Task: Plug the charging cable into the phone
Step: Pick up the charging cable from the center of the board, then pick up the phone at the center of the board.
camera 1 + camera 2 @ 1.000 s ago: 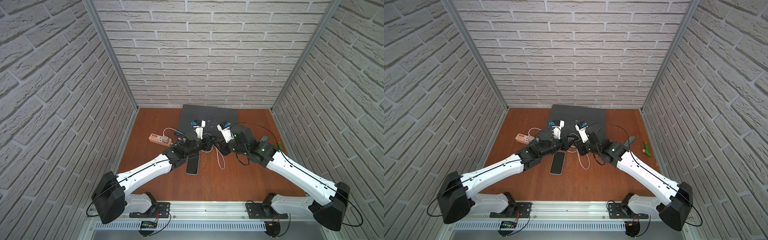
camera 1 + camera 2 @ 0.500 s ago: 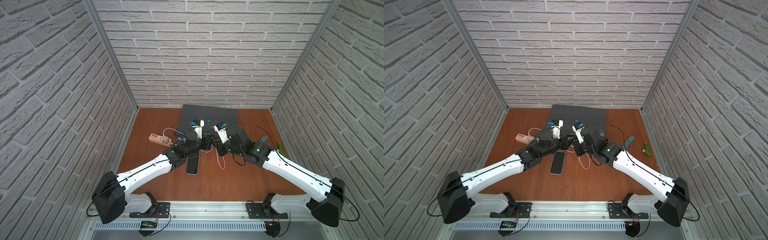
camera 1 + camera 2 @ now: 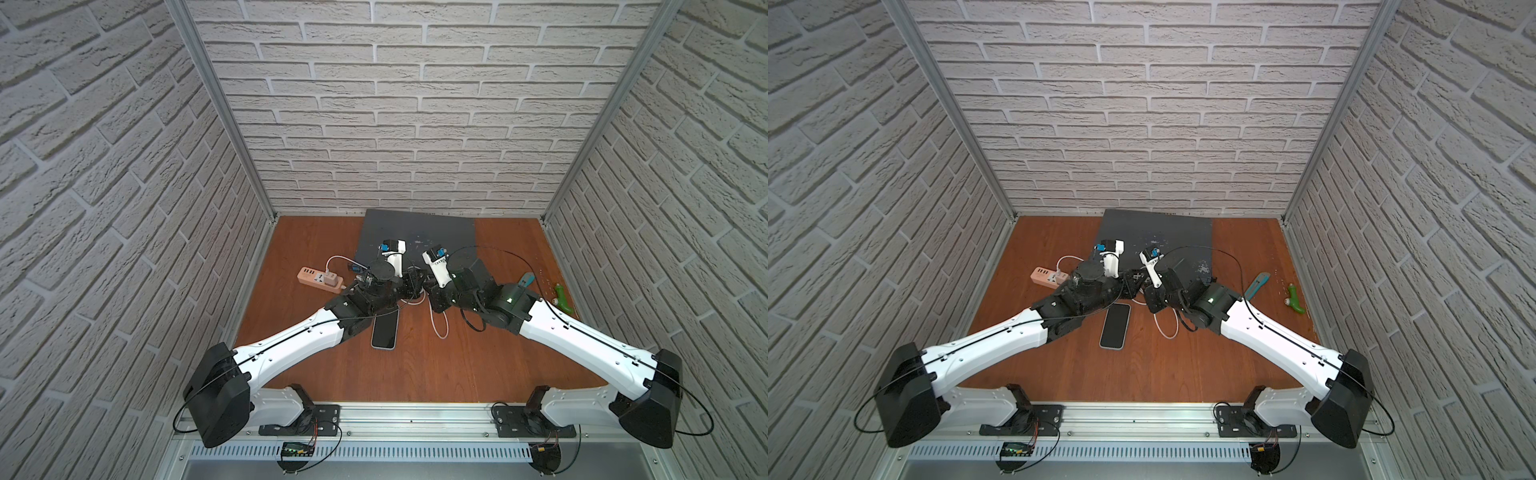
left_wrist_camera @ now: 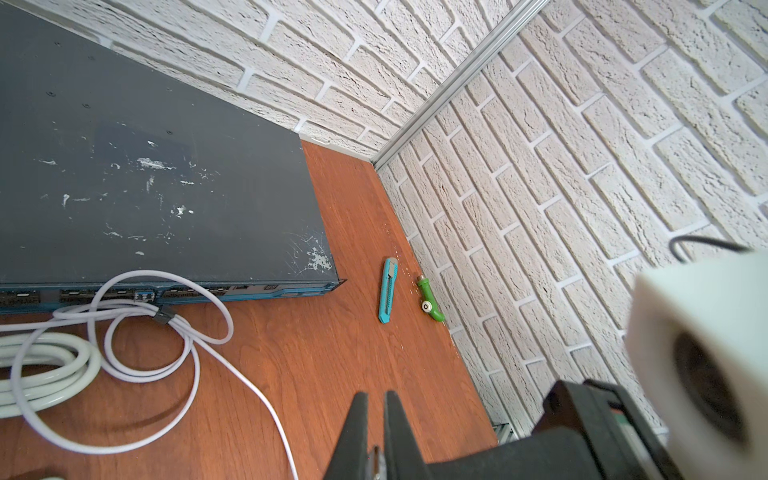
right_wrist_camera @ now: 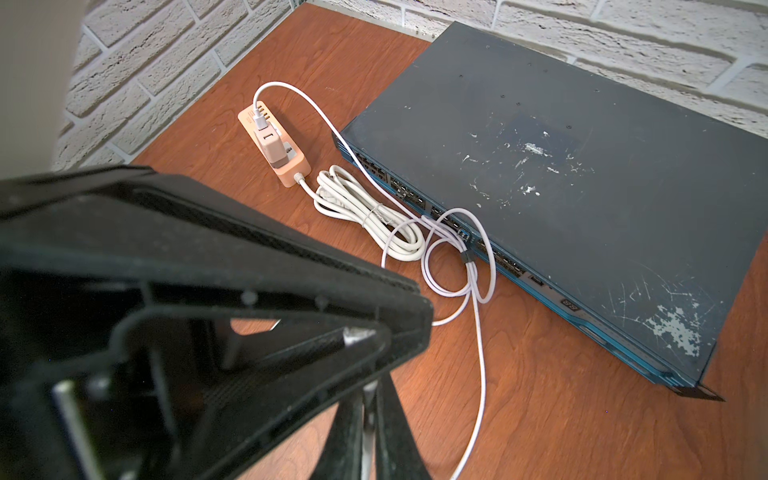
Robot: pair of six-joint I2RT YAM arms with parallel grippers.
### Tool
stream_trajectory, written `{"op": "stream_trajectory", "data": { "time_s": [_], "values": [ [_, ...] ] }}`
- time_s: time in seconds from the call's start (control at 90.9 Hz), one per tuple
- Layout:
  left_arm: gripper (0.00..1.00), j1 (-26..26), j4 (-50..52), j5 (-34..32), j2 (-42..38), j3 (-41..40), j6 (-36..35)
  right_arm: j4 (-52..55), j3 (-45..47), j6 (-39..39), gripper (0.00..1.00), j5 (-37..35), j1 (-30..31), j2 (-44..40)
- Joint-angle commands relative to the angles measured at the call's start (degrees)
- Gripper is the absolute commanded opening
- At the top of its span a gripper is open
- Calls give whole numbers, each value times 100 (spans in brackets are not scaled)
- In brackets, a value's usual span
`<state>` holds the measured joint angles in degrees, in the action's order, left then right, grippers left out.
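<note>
Gleaming black phone (image 3: pixel 384 331), looping white charging cable (image 5: pixel 481 353)

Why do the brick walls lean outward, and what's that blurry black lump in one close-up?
In both top views a wide lens splays the walls; in the right wrist view a black robot part sits too near the lens to focus, while the grey box is sharp.

White brick walls (image 3: pixel 415 124) enclose a reddish-brown wooden floor (image 3: pixel 415 374), with aluminium corner posts (image 3: pixel 216 104).
</note>
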<state>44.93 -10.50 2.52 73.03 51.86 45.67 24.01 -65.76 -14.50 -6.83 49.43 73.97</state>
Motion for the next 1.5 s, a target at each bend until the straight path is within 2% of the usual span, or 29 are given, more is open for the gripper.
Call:
{"op": "stream_trajectory", "data": {
  "time_s": [0.0,0.11,0.22,0.396,0.649,0.858,1.001,1.045,1.111,1.133,1.155,1.331,1.485],
  "values": [
    [33,-139,80,-63,-447,-220,133,-47,194,83,3,-409,-109,-231],
    [47,-413,-109,58,-779,-511,368,-128,329,115,3,-89,-135,-330],
    [48,-695,-252,294,-1128,-772,549,-114,378,188,3,171,-153,-354],
    [47,-935,179,479,-1647,-857,359,-134,483,311,3,403,-153,-459],
    [50,-1007,1027,494,-1727,-720,30,-54,586,500,3,646,-153,-556],
    [53,-1007,1466,529,-1470,-558,-48,84,813,591,3,404,-153,-810],
    [58,-953,2604,343,-950,-78,-324,309,913,515,3,-307,-157,-1126],
    [66,-896,2963,198,-772,58,-415,427,894,483,3,-558,-166,-1192],
    [84,-794,3438,-66,-515,266,-524,545,865,441,3,-825,-185,-1283],
    [95,-767,3537,-144,-445,317,-548,575,870,420,3,-902,-203,-1298],
    [97,-740,3632,-208,-386,361,-574,591,873,371,3,-975,-211,-1322],
    [98,-568,4096,-638,-79,610,-660,993,595,-24,3,-1148,-412,-1119],
    [98,-563,4617,-888,364,960,-561,1020,503,-264,3,-862,-606,-982]
  ]
}}
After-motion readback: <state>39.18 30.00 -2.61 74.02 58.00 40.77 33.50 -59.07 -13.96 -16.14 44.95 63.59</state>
